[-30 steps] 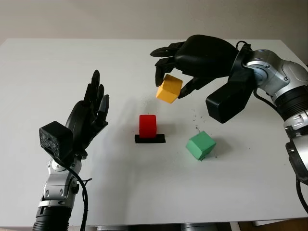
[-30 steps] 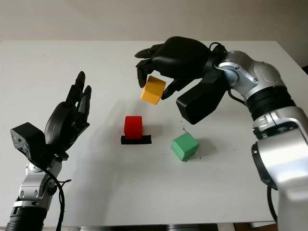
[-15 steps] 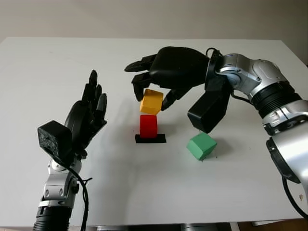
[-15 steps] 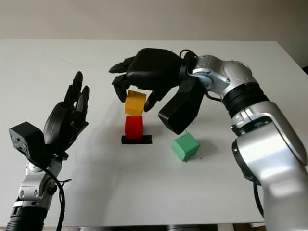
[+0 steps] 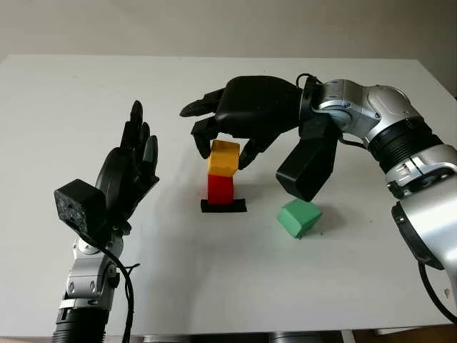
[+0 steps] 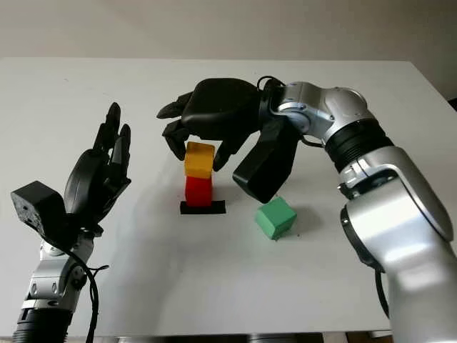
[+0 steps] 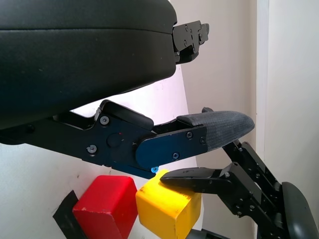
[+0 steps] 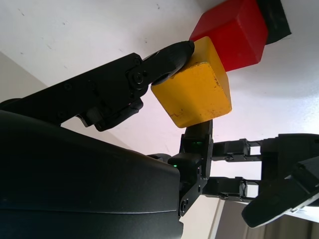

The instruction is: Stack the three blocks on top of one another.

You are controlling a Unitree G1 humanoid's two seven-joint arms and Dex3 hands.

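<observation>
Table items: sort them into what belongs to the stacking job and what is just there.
Job:
- yellow block, held by the right hand, just above the red block
- green block, apart on the table

Just there:
- black tape under the red block
- left hand, open, raised

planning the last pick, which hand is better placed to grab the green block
Right, probably. The right hand grips the yellow block just above the red block, beside the green block. The open left hand is across the red block.

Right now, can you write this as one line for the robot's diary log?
right robot hand: shut on yellow block | yellow block: just above red block | green block: on table | left robot hand: open, raised
</observation>
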